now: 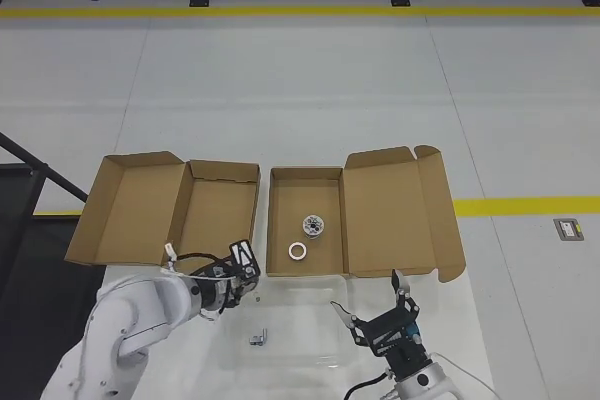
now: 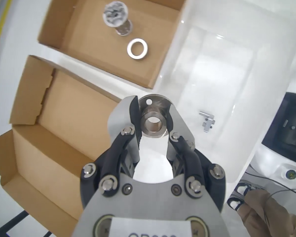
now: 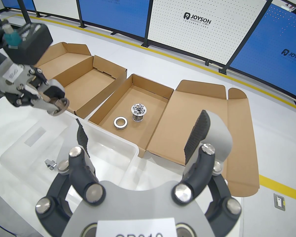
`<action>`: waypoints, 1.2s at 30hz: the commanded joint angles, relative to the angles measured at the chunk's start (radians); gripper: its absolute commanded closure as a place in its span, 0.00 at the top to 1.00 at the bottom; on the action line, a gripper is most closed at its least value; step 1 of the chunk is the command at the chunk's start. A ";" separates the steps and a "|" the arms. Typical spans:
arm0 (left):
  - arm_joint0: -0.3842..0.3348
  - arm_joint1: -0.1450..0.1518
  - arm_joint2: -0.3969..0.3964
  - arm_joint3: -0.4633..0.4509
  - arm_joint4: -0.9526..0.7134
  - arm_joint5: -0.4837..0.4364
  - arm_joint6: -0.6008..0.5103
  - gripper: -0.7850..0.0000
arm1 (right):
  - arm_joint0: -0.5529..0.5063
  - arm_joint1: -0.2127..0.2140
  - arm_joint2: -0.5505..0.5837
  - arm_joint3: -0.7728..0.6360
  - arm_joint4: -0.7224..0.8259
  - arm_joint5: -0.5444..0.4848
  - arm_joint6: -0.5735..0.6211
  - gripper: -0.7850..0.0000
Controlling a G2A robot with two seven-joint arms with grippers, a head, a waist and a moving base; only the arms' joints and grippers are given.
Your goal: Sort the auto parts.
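My left gripper [image 2: 151,122] is shut on a metal flanged bushing [image 2: 153,114], held above the table near the clear bin's corner beside the left cardboard box [image 1: 215,215]; it also appears as the left gripper [image 3: 54,104] with the flanged bushing [image 3: 61,106] in the right wrist view. The right cardboard box [image 1: 282,215] holds a metal ring [image 1: 297,251] and a toothed pulley [image 1: 312,225]. A small metal clip [image 1: 258,339] lies in the clear plastic bin [image 1: 310,300]. My right gripper [image 1: 377,305] hangs open over the bin's near right side, with nothing between its fingers.
Both boxes have their lids folded open, the left box's lid [image 1: 130,205] to the left and the right box's lid [image 1: 395,210] to the right. The left box's floor is bare cardboard. A dark frame [image 1: 20,160] stands at the table's left.
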 commanded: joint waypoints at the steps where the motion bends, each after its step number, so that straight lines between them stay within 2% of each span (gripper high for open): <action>1: -0.024 0.001 -0.019 0.027 -0.013 0.023 0.030 0.00 | 0.000 0.000 0.000 0.000 0.000 0.000 0.000 1.00; 4: -0.065 0.000 -0.036 0.088 -0.015 0.069 0.074 0.00 | 0.000 0.000 0.000 0.000 0.000 0.000 0.000 1.00; 14: -0.065 0.000 -0.036 0.088 -0.015 0.069 0.074 0.00 | 0.000 0.000 0.000 0.000 0.000 0.000 0.000 1.00; 16: -0.059 0.000 -0.033 0.107 0.022 0.107 0.092 0.00 | 0.000 0.000 0.000 0.000 0.000 0.000 0.000 1.00; 18: -0.086 -0.004 -0.016 0.175 0.034 0.149 0.124 0.00 | 0.000 0.000 0.000 0.000 0.000 0.000 0.000 1.00; 20: -0.143 -0.011 0.015 0.267 0.078 0.210 0.166 0.00 | 0.000 0.000 0.000 0.000 0.000 0.000 0.000 1.00; 28: -0.401 -0.069 0.201 0.711 0.086 0.332 0.319 0.00 | 0.000 0.000 0.000 0.000 0.000 0.000 0.000 1.00; 31: -0.475 -0.092 0.266 0.834 0.127 0.380 0.349 0.00 | 0.000 0.000 0.000 0.000 0.000 0.000 0.000 1.00; 36: -0.555 -0.129 0.341 1.001 0.157 0.450 0.431 0.00 | 0.000 0.000 0.000 0.000 0.000 0.000 0.000 1.00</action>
